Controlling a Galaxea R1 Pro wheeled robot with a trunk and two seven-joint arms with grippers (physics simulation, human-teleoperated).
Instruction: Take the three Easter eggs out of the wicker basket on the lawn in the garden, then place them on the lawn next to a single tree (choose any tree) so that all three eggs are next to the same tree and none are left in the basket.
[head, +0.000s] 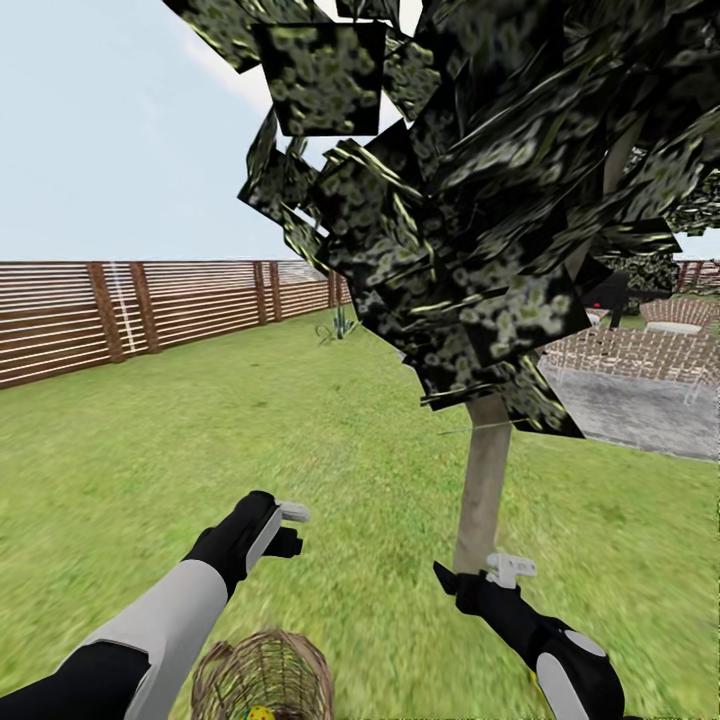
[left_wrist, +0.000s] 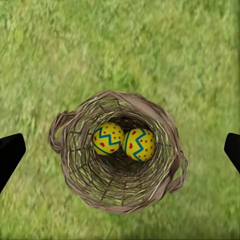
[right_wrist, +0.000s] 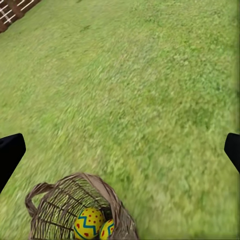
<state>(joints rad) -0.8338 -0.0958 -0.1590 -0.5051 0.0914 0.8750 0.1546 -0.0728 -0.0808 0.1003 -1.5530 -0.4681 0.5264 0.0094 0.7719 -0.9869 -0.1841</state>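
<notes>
Standing on the lawn (head: 150, 440) close to the tree (head: 483, 490), the robot is holding both arms out low in front of it. The wicker basket (head: 262, 675) is sitting on the grass just ahead of the robot, below the left arm and a short way from the trunk. The left gripper (head: 290, 528) is hovering above the basket with nothing between its fingers; in the left wrist view its black fingertips are showing at opposite edges, so it is spread wide. That view is looking straight down into the basket (left_wrist: 120, 150), where two Easter eggs (left_wrist: 108, 138) are lying side by side, touching, yellow with blue zigzag bands and red dots. The right gripper (head: 480, 572) is hanging beside the base of the trunk, likewise spread wide and empty, and its wrist view is catching the basket (right_wrist: 75, 207) with the same two eggs (right_wrist: 89, 223) inside.

Judging by the count, one egg is already out of the basket, though I cannot see it lying on the grass anywhere. Two are still waiting to be lifted out and set down by this trunk, so the task is looking roughly a third done.
</notes>
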